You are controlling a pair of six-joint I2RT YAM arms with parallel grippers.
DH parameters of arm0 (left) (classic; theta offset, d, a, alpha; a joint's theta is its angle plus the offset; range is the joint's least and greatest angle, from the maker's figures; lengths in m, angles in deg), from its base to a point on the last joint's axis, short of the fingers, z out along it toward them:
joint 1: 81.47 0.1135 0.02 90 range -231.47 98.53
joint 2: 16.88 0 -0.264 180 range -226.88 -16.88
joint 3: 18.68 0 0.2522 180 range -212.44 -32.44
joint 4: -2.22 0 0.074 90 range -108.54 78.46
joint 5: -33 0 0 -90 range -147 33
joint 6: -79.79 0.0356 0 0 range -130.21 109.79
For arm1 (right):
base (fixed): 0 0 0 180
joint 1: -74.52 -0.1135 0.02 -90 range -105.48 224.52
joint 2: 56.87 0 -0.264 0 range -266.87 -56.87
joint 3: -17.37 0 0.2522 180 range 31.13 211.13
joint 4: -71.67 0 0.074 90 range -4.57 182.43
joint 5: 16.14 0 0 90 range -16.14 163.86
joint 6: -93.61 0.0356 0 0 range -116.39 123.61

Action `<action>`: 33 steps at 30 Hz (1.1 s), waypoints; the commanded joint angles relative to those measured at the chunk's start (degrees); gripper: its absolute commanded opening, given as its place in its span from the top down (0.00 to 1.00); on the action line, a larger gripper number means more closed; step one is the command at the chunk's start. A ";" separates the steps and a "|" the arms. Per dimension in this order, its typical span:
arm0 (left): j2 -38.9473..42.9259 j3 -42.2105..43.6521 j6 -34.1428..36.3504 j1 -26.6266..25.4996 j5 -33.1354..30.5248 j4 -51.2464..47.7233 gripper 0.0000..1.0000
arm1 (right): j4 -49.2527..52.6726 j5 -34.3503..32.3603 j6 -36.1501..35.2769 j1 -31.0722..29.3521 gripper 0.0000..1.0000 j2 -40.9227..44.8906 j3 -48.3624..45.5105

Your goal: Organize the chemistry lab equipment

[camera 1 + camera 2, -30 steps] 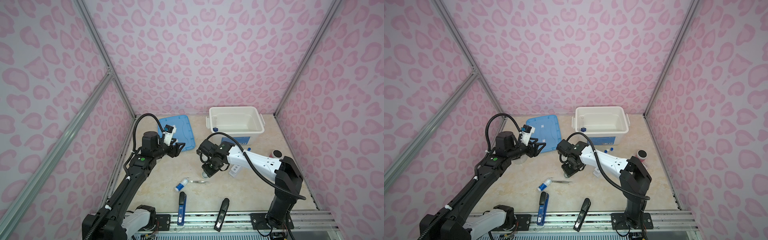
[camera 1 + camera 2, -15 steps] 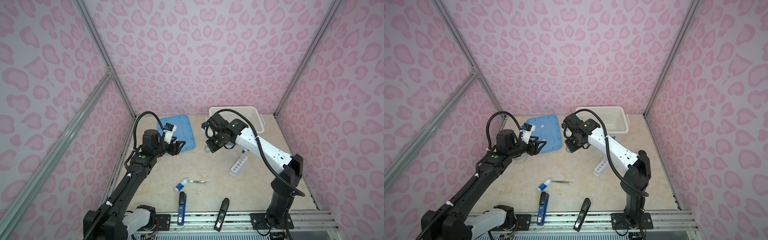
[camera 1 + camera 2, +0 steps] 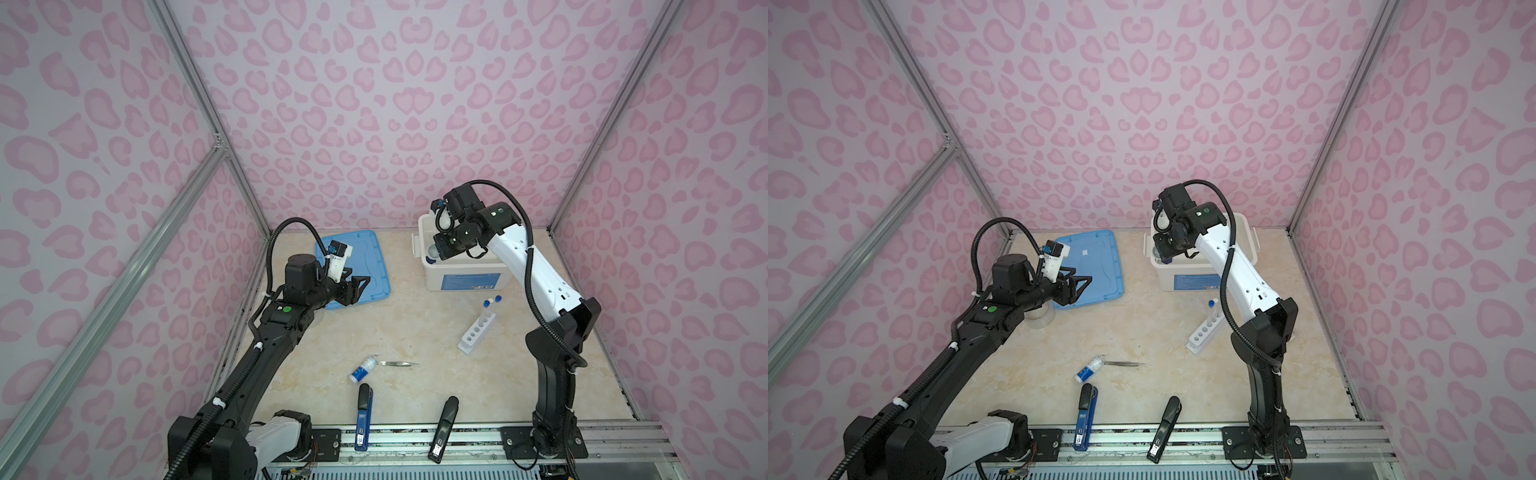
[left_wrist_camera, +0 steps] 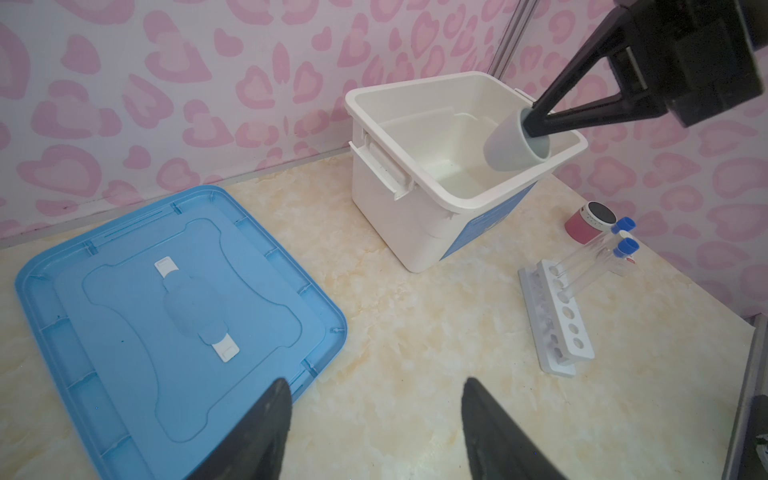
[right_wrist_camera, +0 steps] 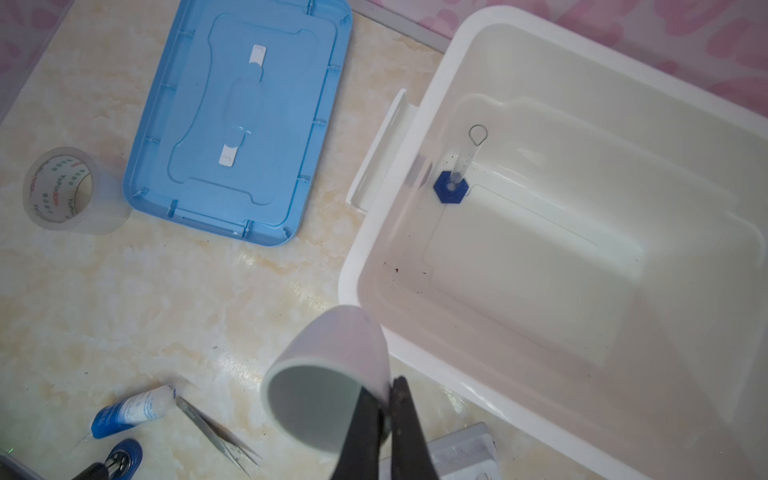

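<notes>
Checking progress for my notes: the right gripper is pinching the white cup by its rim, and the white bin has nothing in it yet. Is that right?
Not quite. The right gripper does pinch the white cup by its rim, but the white bin is not empty: the right wrist view shows the blue-based clear cylinder inside it.

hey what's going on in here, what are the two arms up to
The right gripper is shut on the rim of the small white cup, holding it tilted at the edge of the open white bin, where a blue-based cylinder already sits. The left gripper hangs open and empty near the blue lid. The rack with tubes, the bottle and tweezers are out on the table.
</notes>
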 commanded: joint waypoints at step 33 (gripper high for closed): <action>-1.34 -1.68 -0.50 0.06 -1.24 -0.35 0.33 | -2.14 -0.29 0.29 12.52 0.97 -26.72 18.90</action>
